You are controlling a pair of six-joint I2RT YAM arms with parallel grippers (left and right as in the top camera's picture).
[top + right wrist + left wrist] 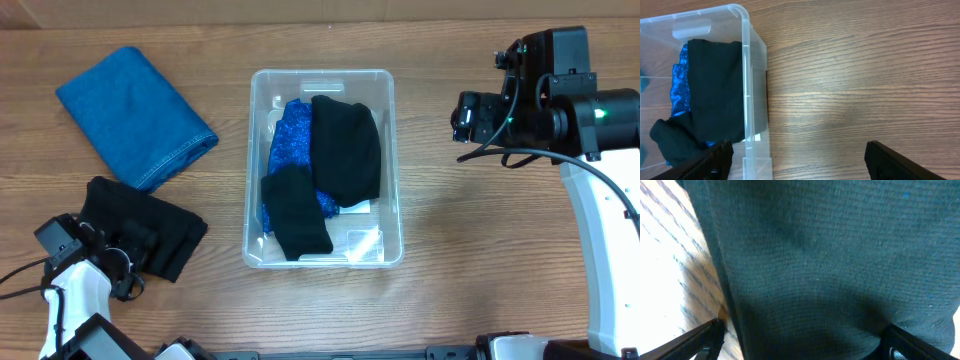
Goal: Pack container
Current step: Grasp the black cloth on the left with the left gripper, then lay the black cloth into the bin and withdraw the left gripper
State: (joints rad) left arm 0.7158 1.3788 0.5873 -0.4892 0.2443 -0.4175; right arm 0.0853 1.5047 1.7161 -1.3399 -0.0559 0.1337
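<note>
The clear container [320, 73] stands mid-table. It holds a sparkly blue cloth [292, 135], a large black cloth [345, 145] and a smaller black cloth [295, 210]. A loose black cloth [160, 232] lies at the front left. My left gripper [128, 250] is open with its fingers straddling that cloth, which fills the left wrist view [830, 255]. My right gripper [465, 118] is open and empty, above bare table to the right of the container. The right wrist view shows the container's wall [746, 75] and the black cloth inside [715, 85].
A folded blue denim cloth [135, 115] lies at the back left. Bare wood table [850, 85] lies between the container and the right arm.
</note>
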